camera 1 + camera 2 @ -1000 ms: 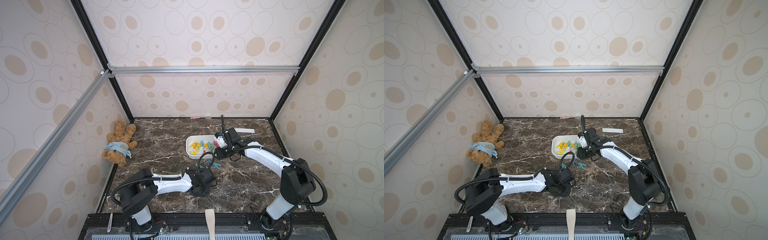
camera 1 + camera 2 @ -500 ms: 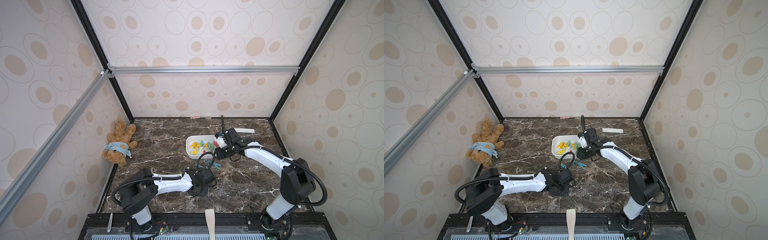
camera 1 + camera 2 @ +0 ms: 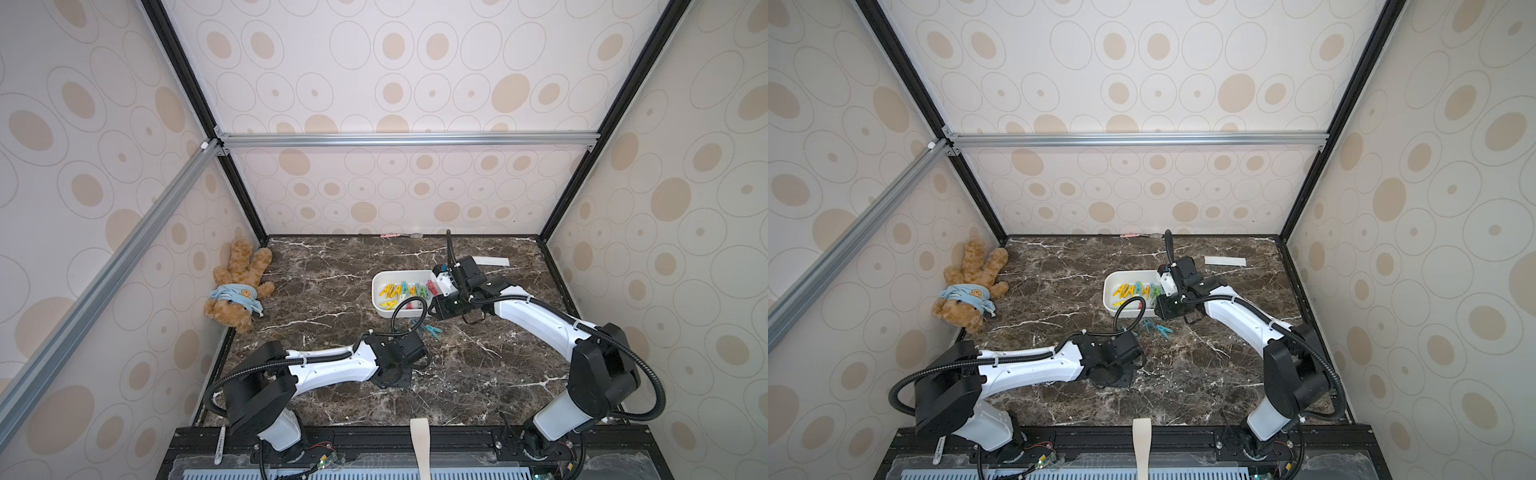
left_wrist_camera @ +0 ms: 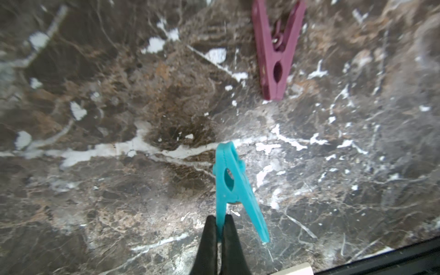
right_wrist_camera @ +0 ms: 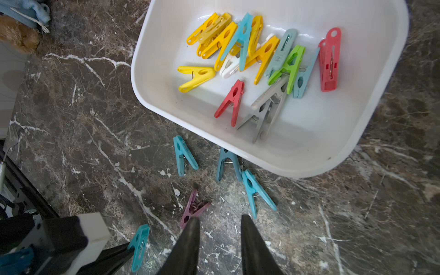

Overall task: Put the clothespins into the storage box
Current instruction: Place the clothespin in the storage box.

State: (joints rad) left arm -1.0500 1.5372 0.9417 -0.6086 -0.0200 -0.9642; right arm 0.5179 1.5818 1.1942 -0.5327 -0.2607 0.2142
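We see the left gripper [image 4: 218, 225] clenched on 1 leg of a teal clothespin [image 4: 229, 181]. Its 2 black fingers [image 4: 208, 238] are pressed against that leg while the peg's other leg splays free. Whether the peg is clear of the marble table [image 4: 119, 119] we cannot tell. This grip sits on the robot's side of the storage box [image 5: 152, 95], well apart from its wall. The right gripper [image 5: 219, 221] hangs released over the table on that same side of the box, nearer to it, jaws apart with nothing between them. 1 of its fingertips overlaps the end of a purple clothespin [image 5: 192, 209] lying flat, and we cannot tell if they touch. Between that peg and the box lie 3 loose teal clothespins [image 5: 183, 156]; the darkest has its closed tip tucked under the box's rim. Inside the box a heap of clothespins [image 5: 259, 54] is mostly yellow, with 2 red, 1 green and some teal, white and grey. The box floor has a red peg and grey pegs along the wall nearest the loose pegs. In both top views a teddy bear [image 3: 235, 299] lies well apart from the box on the left arm's side, and a white paper strip [image 3: 492, 261] lies beyond the box's far corner on the right arm's side.
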